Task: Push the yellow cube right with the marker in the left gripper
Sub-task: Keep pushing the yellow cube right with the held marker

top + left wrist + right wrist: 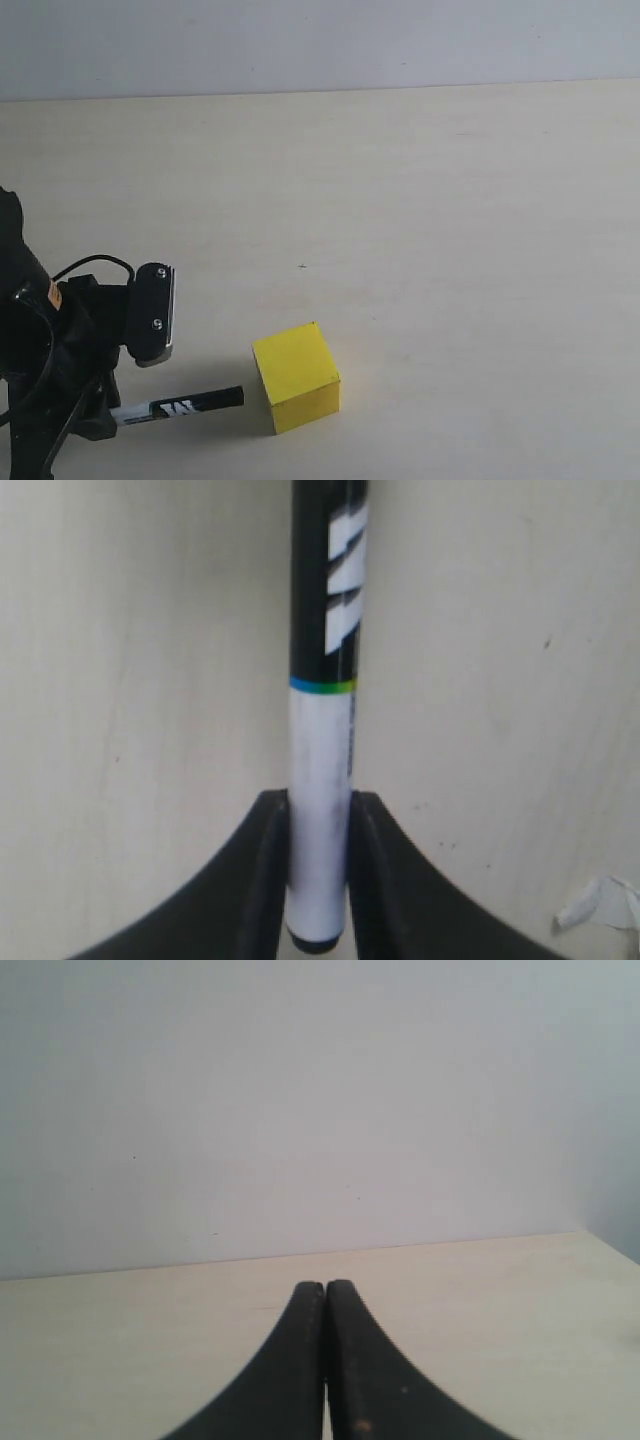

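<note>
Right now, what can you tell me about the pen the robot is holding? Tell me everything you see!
The marker is slim and looks like smooth plastic. It has a white barrel, a black half with white marks, a thin coloured ring between them, and a small black end. The left gripper pinches its white part from both sides. It lies about level, low over the table, with its black half pointing at the yellow cube and a small gap between them.

Left hand [318,820] clamps the marker [178,407], tip just beside yellow cube [296,377].
</note>
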You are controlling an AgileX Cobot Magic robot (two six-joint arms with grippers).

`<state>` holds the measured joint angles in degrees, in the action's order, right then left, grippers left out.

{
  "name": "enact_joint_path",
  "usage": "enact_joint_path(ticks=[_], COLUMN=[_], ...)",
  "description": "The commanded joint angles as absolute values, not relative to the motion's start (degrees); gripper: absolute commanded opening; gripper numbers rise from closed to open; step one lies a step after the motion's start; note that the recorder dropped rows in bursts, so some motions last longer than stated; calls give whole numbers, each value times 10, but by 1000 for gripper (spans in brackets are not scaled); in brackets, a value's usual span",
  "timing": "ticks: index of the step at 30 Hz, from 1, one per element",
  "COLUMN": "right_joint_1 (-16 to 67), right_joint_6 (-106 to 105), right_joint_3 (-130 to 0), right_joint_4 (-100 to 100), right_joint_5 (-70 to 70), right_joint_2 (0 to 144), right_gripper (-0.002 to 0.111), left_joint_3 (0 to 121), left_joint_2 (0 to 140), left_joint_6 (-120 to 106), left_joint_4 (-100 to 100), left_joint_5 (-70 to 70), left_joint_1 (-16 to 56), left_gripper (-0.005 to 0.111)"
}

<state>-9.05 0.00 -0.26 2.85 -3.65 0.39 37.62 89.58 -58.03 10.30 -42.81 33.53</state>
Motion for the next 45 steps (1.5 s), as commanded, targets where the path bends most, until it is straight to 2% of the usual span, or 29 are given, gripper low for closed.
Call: enact_joint_path(ticks=[1, 13, 19, 24, 30, 45], right_joint_1=[-93, -93, -93, -93, -93, -93], right_joint_6=[0, 0, 0, 0, 0, 0], right_joint_3=[0, 0, 0, 0, 0, 0], right_joint_4=[28, 30, 28, 28, 28, 30], right_joint_5=[-33, -33, -33, -33, -33, -33], right_joint_2=[0, 0, 0, 0, 0, 0], right_gripper=[0, 0, 0, 0, 0, 0], left_joint_3=[374, 374, 376, 405, 472, 472], left_joint_2=[896, 908, 910, 914, 969, 980], left_joint_6=[-578, -550, -551, -553, -585, -673], left_joint_4=[94, 113, -7, -33, -44, 28], left_joint_5=[-412, -298, -301, -324, -487, -447], left_joint_1=[348, 349, 349, 345, 334, 331], left_gripper=[0, 0, 0, 0, 0, 0])
